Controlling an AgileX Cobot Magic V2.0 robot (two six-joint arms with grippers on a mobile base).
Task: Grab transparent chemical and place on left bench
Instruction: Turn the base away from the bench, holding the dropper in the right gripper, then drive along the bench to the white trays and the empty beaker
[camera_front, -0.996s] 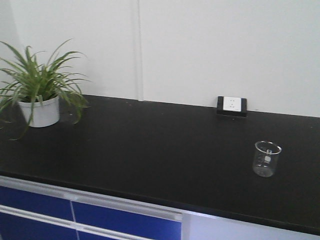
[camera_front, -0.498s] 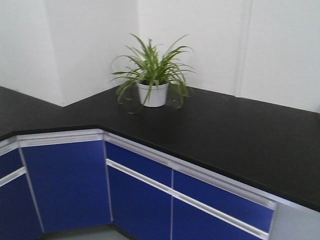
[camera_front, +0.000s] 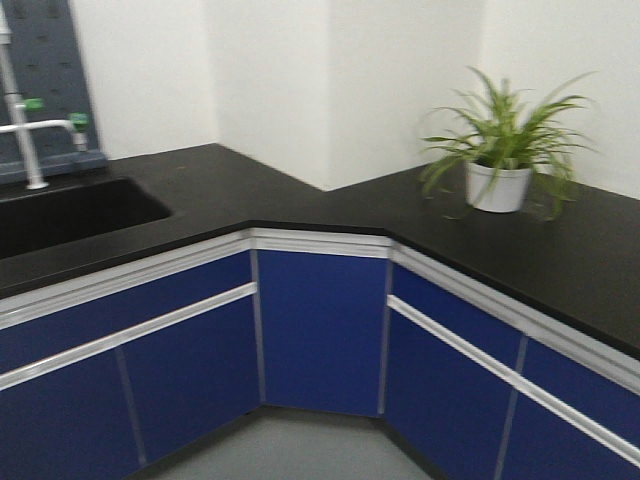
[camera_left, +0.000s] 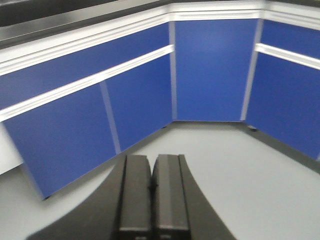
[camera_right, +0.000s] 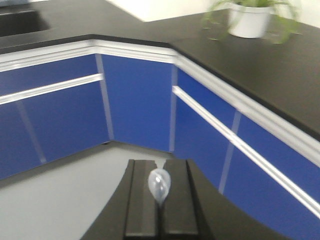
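The transparent chemical (camera_right: 159, 184) shows only its clear bulb, standing up between the black fingers of my right gripper (camera_right: 160, 163), which is shut on it; its stem is hidden in the jaws. My left gripper (camera_left: 151, 158) is shut with nothing in it, high over the grey floor. The left bench (camera_front: 190, 195) has a matte black top, blue doors and a sunken sink (camera_front: 70, 212), and runs along the left of the front view. It also shows at the upper left of the right wrist view, bench (camera_right: 65, 22). Neither gripper appears in the front view.
A white faucet (camera_front: 25, 130) stands behind the sink. A potted green plant (camera_front: 500, 165) sits on the right-hand counter, plant (camera_right: 250, 17). Blue cabinet doors (camera_left: 215, 70) meet at an inner corner ahead. Grey floor (camera_left: 250, 180) lies below both grippers.
The front view has swung left: the beaker and wall socket left the frame, the plant slid from left to right, and the corner, sink and faucet came into view.
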